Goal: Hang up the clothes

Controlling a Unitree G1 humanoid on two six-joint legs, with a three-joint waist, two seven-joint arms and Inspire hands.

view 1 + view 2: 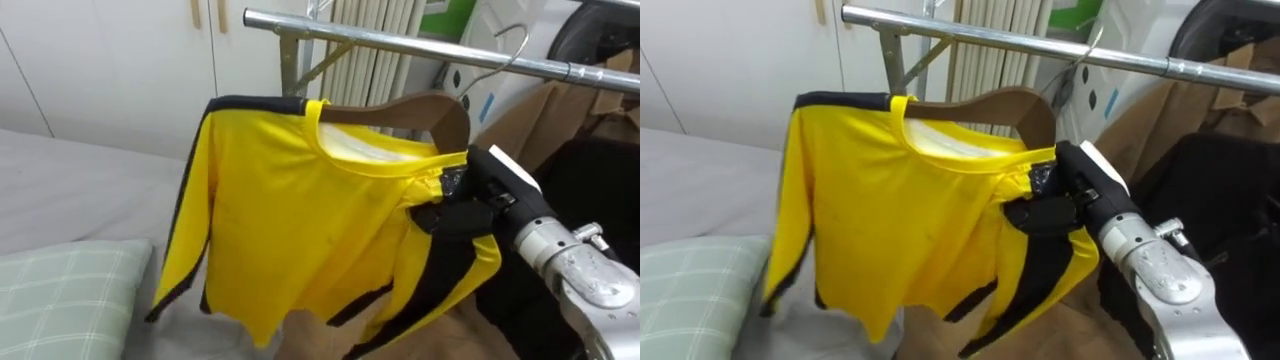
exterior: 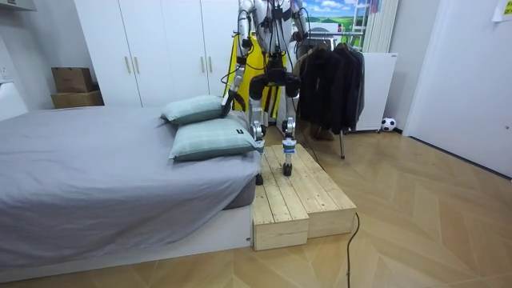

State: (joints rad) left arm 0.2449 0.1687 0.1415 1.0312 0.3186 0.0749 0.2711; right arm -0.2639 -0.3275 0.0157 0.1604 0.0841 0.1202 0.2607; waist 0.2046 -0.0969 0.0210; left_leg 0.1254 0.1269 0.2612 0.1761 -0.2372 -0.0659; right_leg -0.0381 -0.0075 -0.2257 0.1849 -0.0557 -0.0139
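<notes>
A yellow long-sleeved shirt (image 1: 290, 210) with black trim hangs on a wooden hanger (image 1: 420, 108). It is held up just below the metal rail (image 1: 380, 38) of a clothes rack. The hanger's wire hook (image 1: 508, 45) reaches up to the rail; whether it rests on it I cannot tell. My right hand (image 1: 475, 195) comes in from the lower right. Its dark fingers are curled round the hanger's right end through the shirt's shoulder. In the room view I stand on a wooden platform (image 2: 296, 192) facing the rack, with the yellow shirt (image 2: 240, 56) before me.
A grey bed (image 1: 60, 190) with a green checked pillow (image 1: 60, 290) lies at the lower left. Dark clothes (image 1: 600, 170) hang on the rail at the right. White wardrobe doors (image 1: 100, 60) stand behind. Dark jackets (image 2: 328, 80) fill the rack's far end.
</notes>
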